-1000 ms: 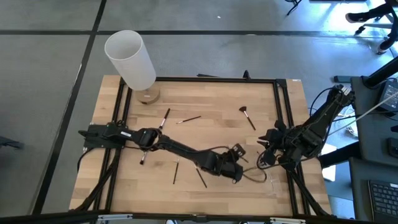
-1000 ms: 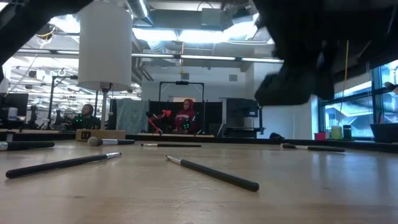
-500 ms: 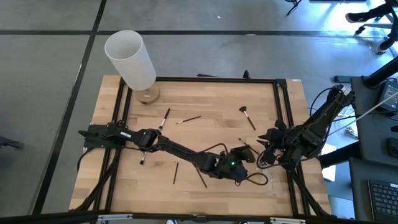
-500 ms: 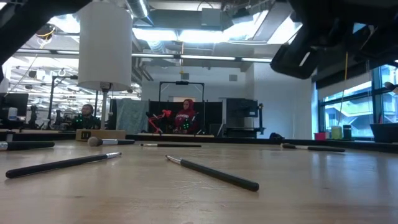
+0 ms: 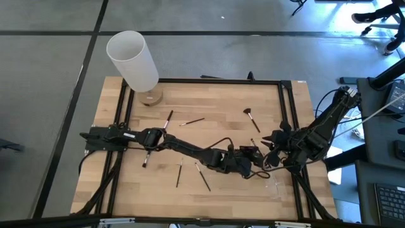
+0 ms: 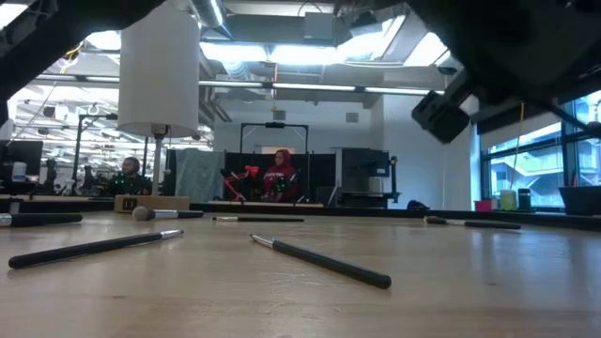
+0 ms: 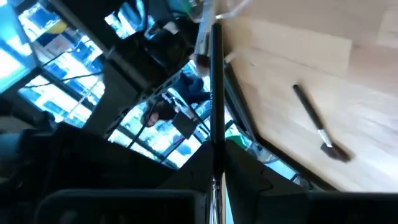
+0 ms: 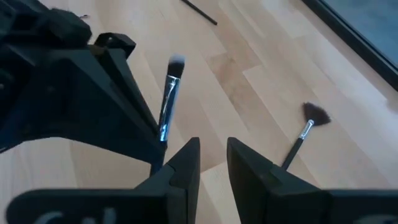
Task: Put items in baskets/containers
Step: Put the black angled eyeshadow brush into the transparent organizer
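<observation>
My left gripper reaches across to the table's right side and is shut on a thin brush with a dark handle, held above the wood. Right beside it, my right gripper stands open with nothing between its fingers, which point at the held brush. Several more brushes lie flat on the table: a fan-headed one, two at the far middle, and two near the front. Faint glints of a clear container show by the near right corner. My left gripper pinches the brush's shaft between its two fingers, close to the silver ferrule. The pale bristle end sticks out of the fingers on one side, and the dark handle runs out on the other. The brush is lifted clear of the table.
A tall white cylinder on a round wooden base stands at the far left corner. A black frame runs around the table top. The arm's own cable loops in the air by the grippers. Bare wood lies at the far middle and the near left.
My left gripper has risen with the brush and gone toward the table's right edge and my right gripper. It has tilted up from pointing down to nearly level, turning the brush with it. It has stayed shut.
</observation>
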{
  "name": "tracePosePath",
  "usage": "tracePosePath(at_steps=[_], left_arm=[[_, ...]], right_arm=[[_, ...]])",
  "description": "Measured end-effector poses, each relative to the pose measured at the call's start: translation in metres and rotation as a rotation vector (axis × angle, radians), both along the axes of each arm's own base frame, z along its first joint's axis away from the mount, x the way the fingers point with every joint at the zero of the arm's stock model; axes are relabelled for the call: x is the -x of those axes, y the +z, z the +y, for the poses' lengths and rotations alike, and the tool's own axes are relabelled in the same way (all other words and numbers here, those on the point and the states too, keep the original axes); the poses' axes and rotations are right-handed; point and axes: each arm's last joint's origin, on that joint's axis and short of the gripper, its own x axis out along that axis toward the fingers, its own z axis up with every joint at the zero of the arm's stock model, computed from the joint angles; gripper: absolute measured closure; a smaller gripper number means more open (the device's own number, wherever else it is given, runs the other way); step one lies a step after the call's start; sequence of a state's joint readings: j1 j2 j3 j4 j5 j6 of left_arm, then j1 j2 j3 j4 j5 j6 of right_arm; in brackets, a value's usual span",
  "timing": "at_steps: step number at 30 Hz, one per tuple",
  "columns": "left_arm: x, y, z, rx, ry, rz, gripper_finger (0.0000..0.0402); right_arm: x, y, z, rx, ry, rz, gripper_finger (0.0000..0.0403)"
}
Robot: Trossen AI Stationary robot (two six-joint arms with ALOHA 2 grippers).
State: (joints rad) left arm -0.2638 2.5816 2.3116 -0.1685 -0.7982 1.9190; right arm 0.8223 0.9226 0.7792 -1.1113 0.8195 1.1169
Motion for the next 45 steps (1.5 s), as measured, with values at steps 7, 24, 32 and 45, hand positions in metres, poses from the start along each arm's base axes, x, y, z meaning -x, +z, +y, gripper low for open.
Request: tracePosePath(at_steps=[7,24,32,45], left_arm=[[-0.003,0.009,-0.005,0.024,-0.079,-0.074,0.0375],[-0.007,-0.007,-0.006,0.049,-0.152,-0.035,0.0359],[-0.007,-0.007,-0.003,0.044,-0.135,-0.034,0.0359],[-0.008,-0.013,-0.002,0.054,-0.128,-0.019,0.0304]], right_arm=[[0.000,0.000,0.000,0.004,0.002,0.001,0.0322],[0.000,0.000,0.000,0.003,0.002,0.001,0.0322],[0.000,0.000,0.000,0.003,0.002,0.001,0.0322],[0.000,0.000,0.000,0.002,0.002,0.001,0.0322]])
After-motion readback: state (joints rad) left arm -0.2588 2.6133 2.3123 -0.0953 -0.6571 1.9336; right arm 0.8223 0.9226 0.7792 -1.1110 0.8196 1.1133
